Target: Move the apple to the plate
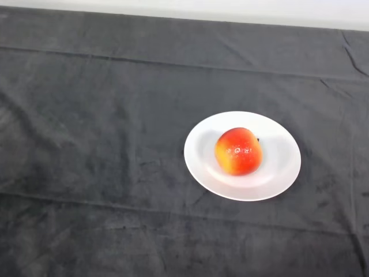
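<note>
A dark cloth [86,144] covered the whole table, creased in long soft folds that ran across it from left to right, with a few shorter wrinkles near the far right corner. Beyond its far edge a pale strip of wall or floor [230,10] showed along the top of the head view. Nothing lay on the cloth around the dish, and nothing crowded it on any side.

A round white plate [277,173] sat flat on the cloth, to the right of the middle of the view. The apple [238,151] rested on the plate, close to its centre, a little toward the near-left side. It was red over most of its skin and yellow along its lower left, with small bright glints on top. A small dark mark showed on the plate just at the apple's far right edge. The plate held nothing else.

No part of the robot appeared in the view.
</note>
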